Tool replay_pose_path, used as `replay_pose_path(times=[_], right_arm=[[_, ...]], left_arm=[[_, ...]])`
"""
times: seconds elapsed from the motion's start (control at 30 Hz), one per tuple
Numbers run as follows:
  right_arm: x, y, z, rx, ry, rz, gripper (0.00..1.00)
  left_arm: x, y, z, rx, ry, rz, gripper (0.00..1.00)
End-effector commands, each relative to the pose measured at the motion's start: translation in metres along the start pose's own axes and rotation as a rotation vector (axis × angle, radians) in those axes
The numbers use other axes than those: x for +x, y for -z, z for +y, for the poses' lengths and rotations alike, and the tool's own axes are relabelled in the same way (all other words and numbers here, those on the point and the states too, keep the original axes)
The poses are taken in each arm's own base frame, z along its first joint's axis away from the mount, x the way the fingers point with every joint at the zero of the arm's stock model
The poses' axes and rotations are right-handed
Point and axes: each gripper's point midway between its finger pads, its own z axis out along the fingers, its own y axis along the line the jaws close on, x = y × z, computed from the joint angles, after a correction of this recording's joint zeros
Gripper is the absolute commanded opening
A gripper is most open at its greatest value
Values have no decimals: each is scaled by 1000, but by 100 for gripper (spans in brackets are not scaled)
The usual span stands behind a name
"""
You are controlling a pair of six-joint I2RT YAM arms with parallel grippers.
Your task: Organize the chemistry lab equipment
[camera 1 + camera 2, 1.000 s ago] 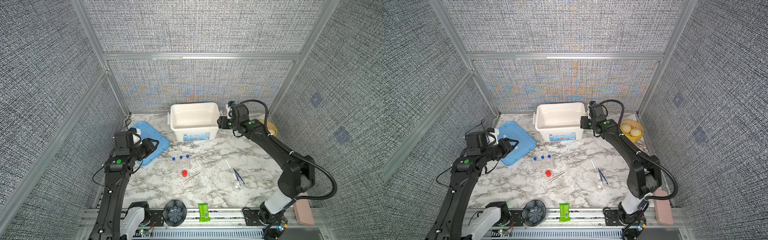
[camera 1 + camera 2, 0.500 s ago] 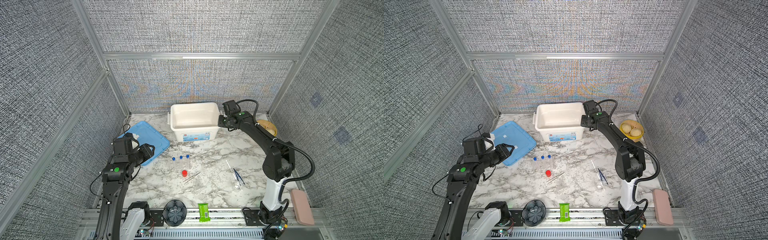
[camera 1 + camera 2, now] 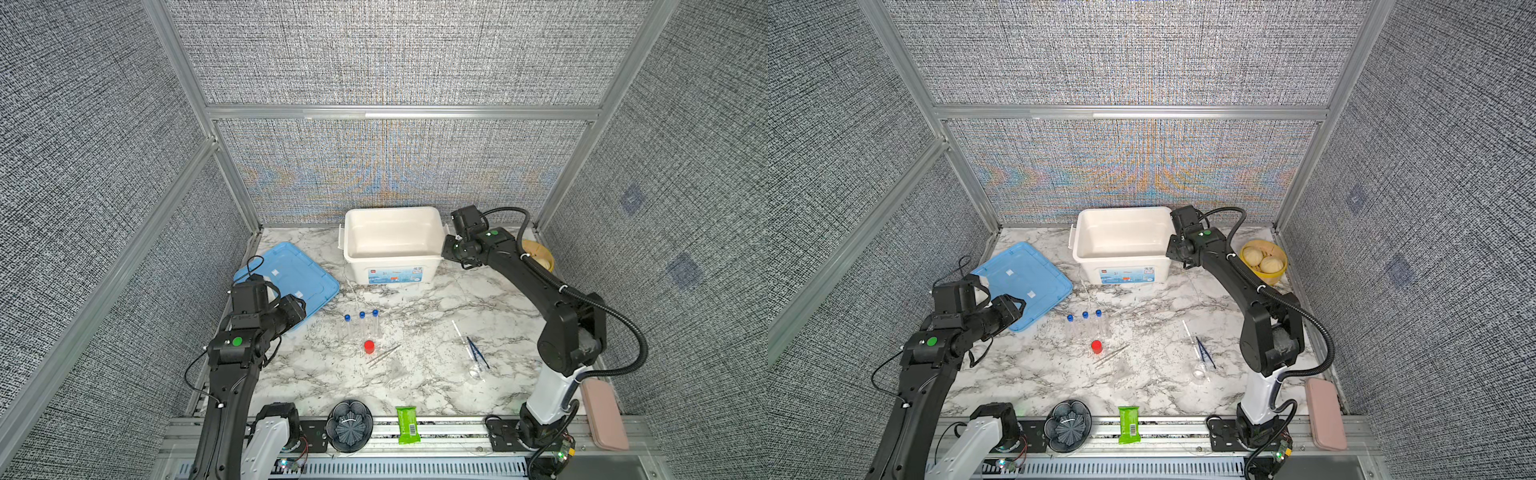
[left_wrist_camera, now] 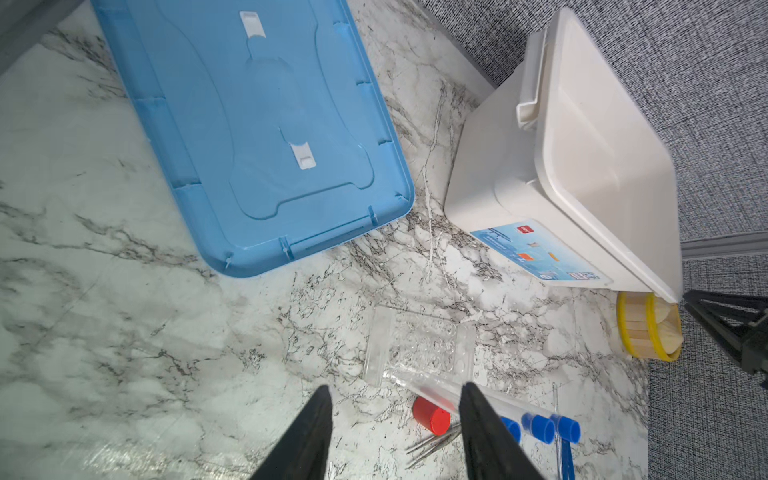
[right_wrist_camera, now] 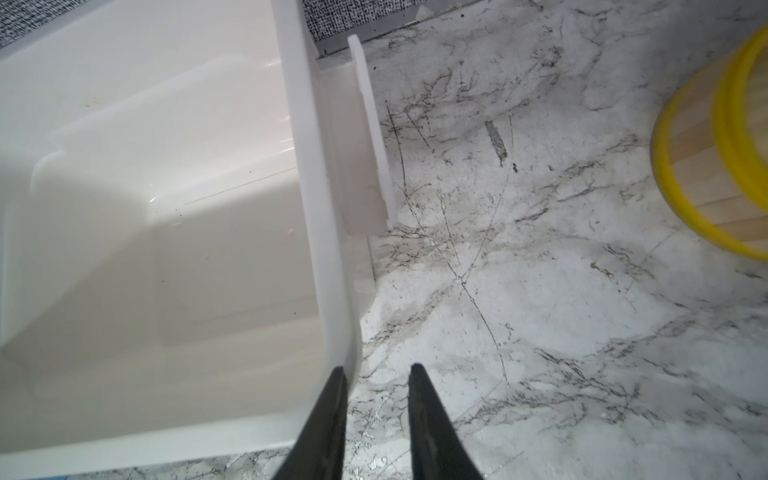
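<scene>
Bin [image 3: 357, 270] corner: I am bringing my right gripper [image 5: 378, 368] in around its rim, jaws narrowly apart and not yet pinching. I am judging the wall should seat deep before any pull. My left gripper [image 4: 395, 385] is hovering open and empty. The tubes [image 3: 361, 324], red-capped vial [image 3: 369, 346] and silver tweezers [image 3: 384, 355] are lying loose between my arms, none binned. Against a second ago, my right jaws are narrower and the bin has shifted slightly to the right.

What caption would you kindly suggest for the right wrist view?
Right gripper, fingers apart, at the rim of the white bin near its corner, above the marble table; yellow-banded basket nearby.
</scene>
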Motion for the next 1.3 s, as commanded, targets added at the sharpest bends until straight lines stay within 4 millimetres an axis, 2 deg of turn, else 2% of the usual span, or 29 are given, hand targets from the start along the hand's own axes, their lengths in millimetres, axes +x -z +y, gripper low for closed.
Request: replay_pose_path(times=[0.0,0.07,0.13,0.23,0.3,0.33,0.4,0.47,0.6,0.67,0.77,0.8,0.97,1.27], right_arm=[[2,2,-8,9,-27,-25,25],[5,3,-7,-19,-5,-27,25],[3,9,4,-87,63,-39,26],[-9,15,16,-146,116,-85,37],[-16,16,30,-211,160,-105,49],[-20,15,34,-229,171,-108,51],[-26,8,40,-234,192,-113,54],[-32,-3,37,-194,185,-117,55],[-39,-22,31,-117,186,-96,56],[-38,-29,26,-75,181,-78,52],[-34,-33,16,-20,168,-53,38],[-32,-32,15,-16,171,-47,33],[-17,-29,8,-15,168,-17,21],[7,-5,3,-21,185,14,17]], left_arm=[[-8,-2,6,-34,12,-37,51],[-11,0,8,-52,11,-57,51],[-15,2,6,-43,7,-75,51],[-18,3,0,-24,5,-72,51],[-18,0,0,-28,7,-60,51],[-17,-2,2,-33,10,-57,51],[-14,-8,7,-47,17,-45,51],[-11,-12,12,-69,23,-34,51],[-3,-17,41,-203,21,-18,51],[-1,-17,49,-249,8,-4,51],[2,-15,58,-297,16,3,51],[2,-15,58,-297,13,3,51],[3,-21,52,-259,17,15,51],[4,-36,43,-210,44,53,51]])
